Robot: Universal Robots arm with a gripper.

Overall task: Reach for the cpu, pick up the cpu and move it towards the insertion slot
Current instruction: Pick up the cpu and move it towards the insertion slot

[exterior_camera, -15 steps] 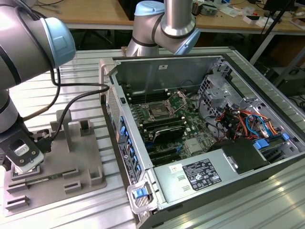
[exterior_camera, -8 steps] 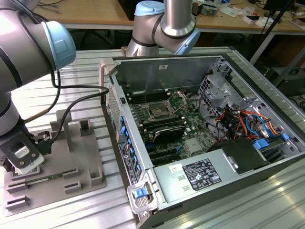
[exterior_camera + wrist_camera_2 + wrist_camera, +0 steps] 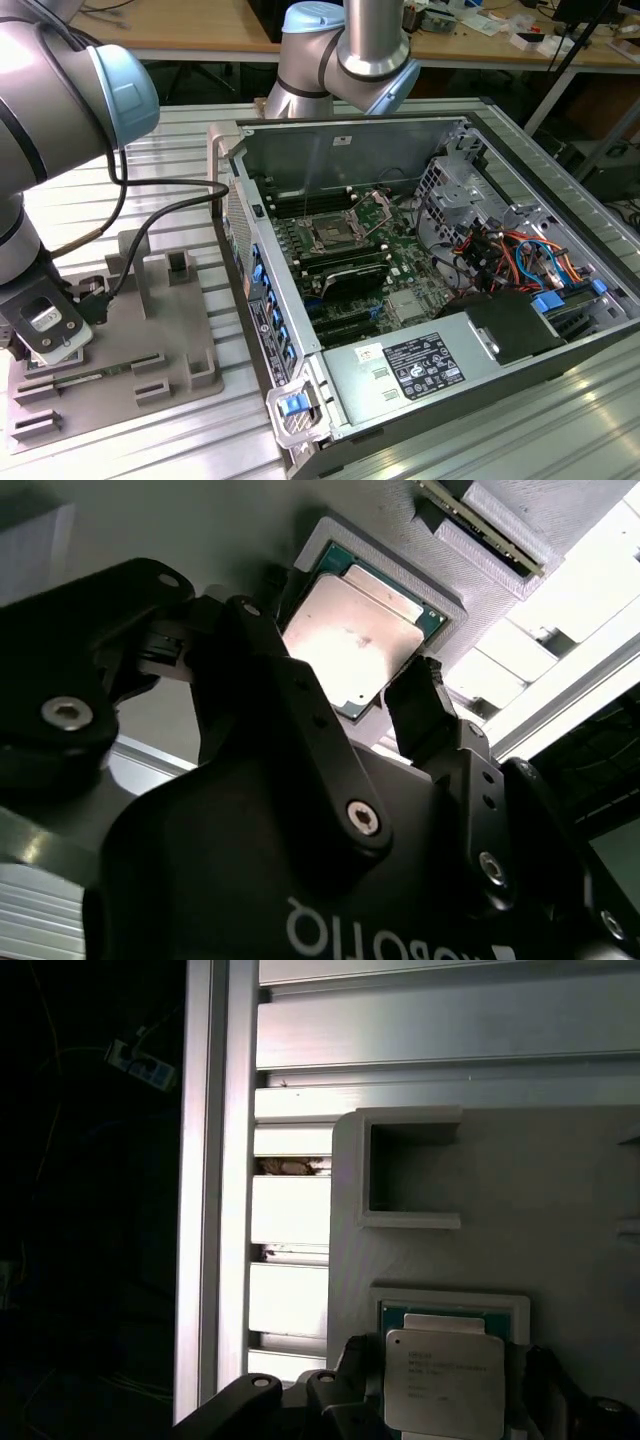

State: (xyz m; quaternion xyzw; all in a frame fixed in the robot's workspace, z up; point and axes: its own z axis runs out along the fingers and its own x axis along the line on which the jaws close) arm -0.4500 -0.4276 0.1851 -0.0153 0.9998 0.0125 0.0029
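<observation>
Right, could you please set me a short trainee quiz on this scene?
1. True or false: the cpu sits in the insertion slot.
2. The claw is nearest: A the cpu, B the blue cables, C the memory slots.
3. In the exterior view, on which side of the grey tray is the computer case?
Key: 1 false; 2 A; 3 the exterior view's right.

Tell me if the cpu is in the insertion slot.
Out. The cpu lies at the grey tray; the insertion slot sits apart, inside the computer case.
</observation>
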